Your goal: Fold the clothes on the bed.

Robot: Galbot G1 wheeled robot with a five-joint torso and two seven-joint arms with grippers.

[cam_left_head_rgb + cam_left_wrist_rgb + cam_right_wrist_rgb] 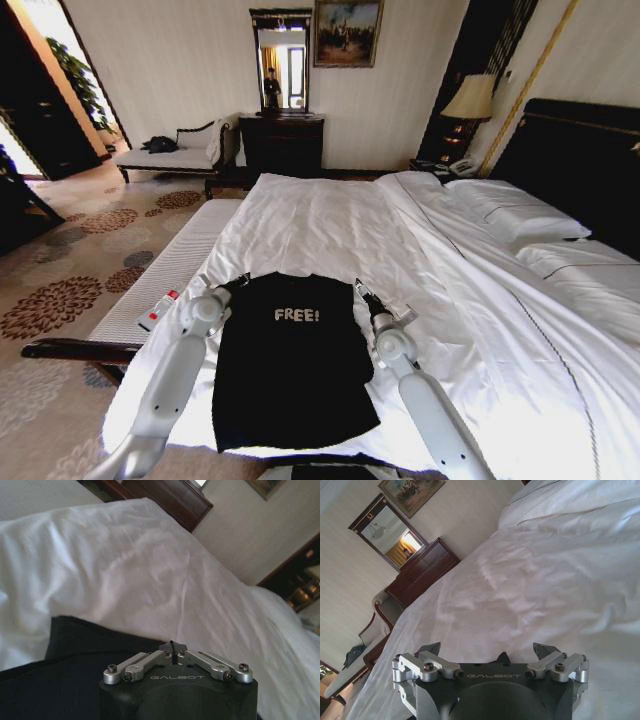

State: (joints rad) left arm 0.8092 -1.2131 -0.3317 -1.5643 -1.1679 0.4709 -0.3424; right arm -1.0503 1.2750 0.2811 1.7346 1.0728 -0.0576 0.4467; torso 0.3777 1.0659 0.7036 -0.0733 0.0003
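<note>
The clothes (295, 370), a black T-shirt with white "FREE!" lettering, lie flat near the front edge of the bed (330, 220), collar end away from me. My left gripper (240, 282) is at the shirt's far left corner. In the left wrist view its fingertips (172, 645) meet right at the edge of the black fabric (60, 680), shut on it. My right gripper (358, 288) hovers at the far right corner. Its fingers (430, 649) stand wide apart over the white sheet (545, 580), so the right gripper (486, 649) is open with nothing between them.
A padded bench (165, 270) runs along the bed's left side, with a red-and-white remote (158, 310) on it. Pillows (520, 215) and the dark headboard (585, 150) are on the right. A dresser with a mirror (282, 140) and a chaise (175, 155) stand at the far wall.
</note>
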